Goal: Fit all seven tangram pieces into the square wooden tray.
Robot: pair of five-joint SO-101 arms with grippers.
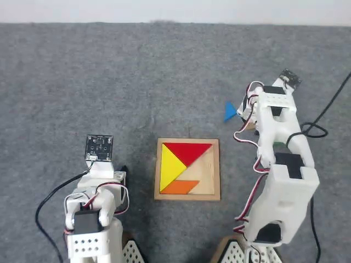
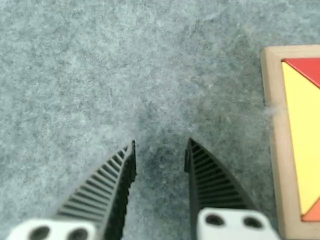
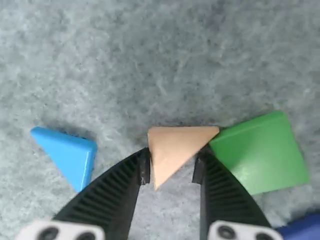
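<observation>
I am pinching the tan triangle (image 3: 175, 150) with my right pincer (image 3: 171, 167). The two ribbed fingers (image 3: 122, 182) are closed in on it from opposite sides, each tip touching an edge, and the piece is lying flat on the grey felt table (image 1: 82, 71). A green square (image 3: 257, 152) is lying just beside the tan triangle, the two meeting at a corner, and the square is touching the outer side of one of my fingers. A light blue triangle (image 3: 70, 152) is lying near the tan triangle's other side, apart from it. A dark blue piece (image 3: 300, 227) is showing just past the green square, too little of it to tell its shape. In the high view the light blue triangle (image 1: 230, 111) is lying toward the table's right edge, farther back than the tray.

I am holding my left pincer (image 2: 160, 150) open over bare felt, gripping nothing, its fingers well spread, near the left rim of the square wooden tray (image 2: 272, 140).

The tray (image 1: 216, 170) is sitting in the middle of the table, toward the near edge, between my two arms. It is holding three pieces: a red triangle (image 1: 187, 150) along its far side, a yellow triangle (image 1: 171, 167) along its left side and touching the red one, and an orange parallelogram (image 1: 180, 187) along its near side. The right part of the tray is showing bare wood.
</observation>
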